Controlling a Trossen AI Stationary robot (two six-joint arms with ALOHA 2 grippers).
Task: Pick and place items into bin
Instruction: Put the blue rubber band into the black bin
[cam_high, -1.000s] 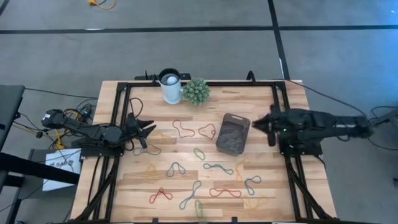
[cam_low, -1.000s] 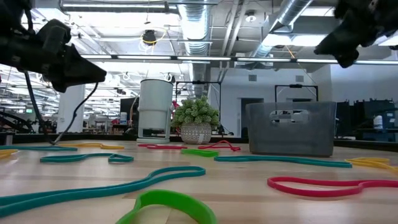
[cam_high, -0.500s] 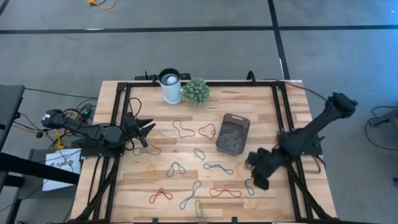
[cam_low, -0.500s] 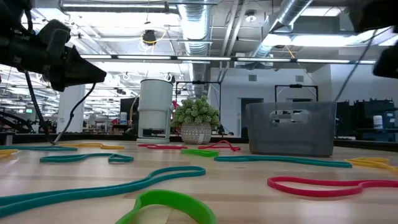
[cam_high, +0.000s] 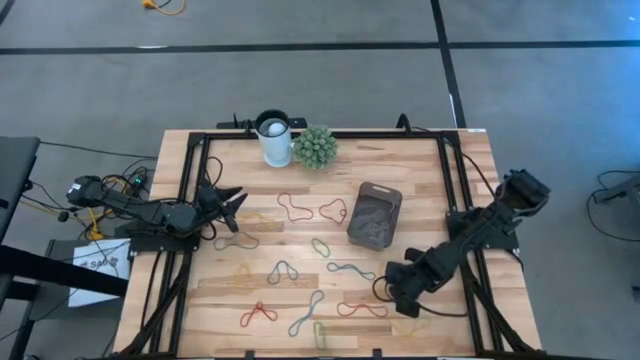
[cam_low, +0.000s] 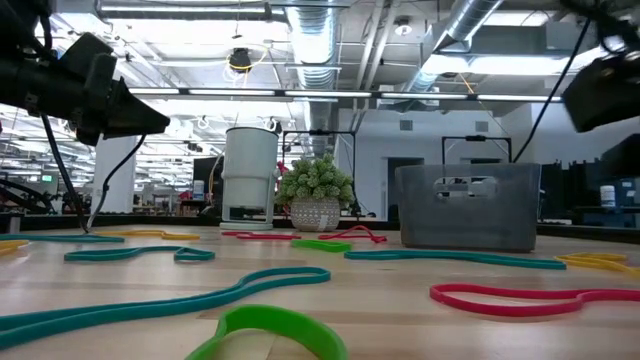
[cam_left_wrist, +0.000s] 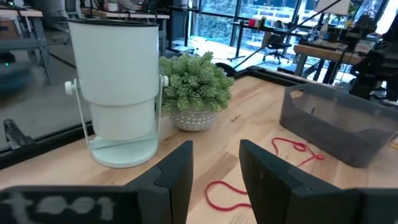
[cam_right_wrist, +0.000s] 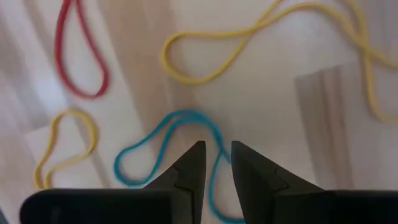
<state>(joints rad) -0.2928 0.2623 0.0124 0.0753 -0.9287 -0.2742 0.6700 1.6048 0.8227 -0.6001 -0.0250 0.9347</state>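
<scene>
Several rubber bands in red, green, yellow and blue-grey lie flat on the wooden table. The translucent grey bin stands right of centre, also seen in the low view as the bin and in the left wrist view as the bin. My right gripper hangs over the near right part of the table, pointing down. Its fingers are slightly open above a blue band and touch nothing. My left gripper waits open at the left side, held level above the table.
A white cup and a green plant ball stand at the far edge. A black frame runs along the far edge and both sides of the table. Cables lie off the left edge. Red band and yellow band lie close to the blue one.
My right arm has swung from beside the bin's right side toward the near edge. It has tipped from level to pointing down, and now hangs over the blue band in the near right part. The bands and the bin have not moved.
</scene>
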